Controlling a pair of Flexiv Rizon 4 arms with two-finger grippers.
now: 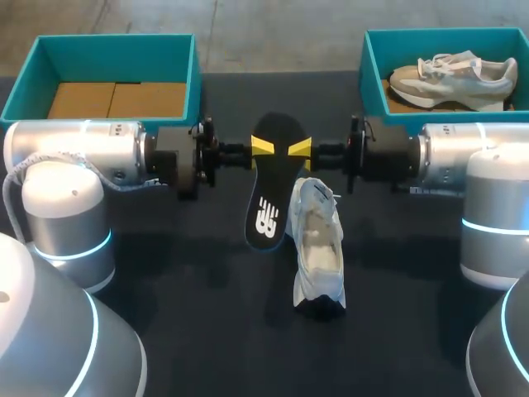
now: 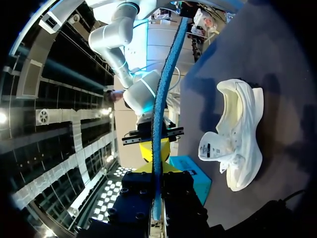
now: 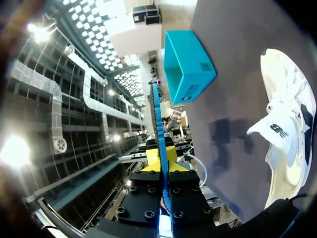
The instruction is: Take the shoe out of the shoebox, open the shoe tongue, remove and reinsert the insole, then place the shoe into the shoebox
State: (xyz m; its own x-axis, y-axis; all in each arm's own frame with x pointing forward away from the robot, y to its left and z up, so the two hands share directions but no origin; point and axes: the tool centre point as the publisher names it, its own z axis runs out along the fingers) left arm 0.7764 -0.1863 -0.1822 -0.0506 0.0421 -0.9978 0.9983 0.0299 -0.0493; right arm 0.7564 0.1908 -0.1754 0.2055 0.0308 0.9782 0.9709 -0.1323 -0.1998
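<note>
A black insole (image 1: 269, 198) hangs upright over the middle of the table, held at its upper part from both sides. My left gripper (image 1: 263, 147) is shut on its left edge and my right gripper (image 1: 299, 149) on its right edge. In the left wrist view the insole's blue edge (image 2: 166, 74) runs out from between my left gripper's (image 2: 157, 153) fingers. The right wrist view shows the same edge (image 3: 157, 114) running out of my right gripper (image 3: 161, 158). The white shoe (image 1: 318, 248) (image 2: 242, 134) (image 3: 292, 119) lies on the table just right of the insole, its opening up and tongue pulled out.
A teal shoebox (image 1: 196, 74) (image 3: 188, 64) with cardboard inside stands at the back left. A second teal shoebox (image 1: 368, 66) at the back right holds a grey and white shoe (image 1: 450, 78). The dark table (image 1: 207, 314) stretches in front of the arms.
</note>
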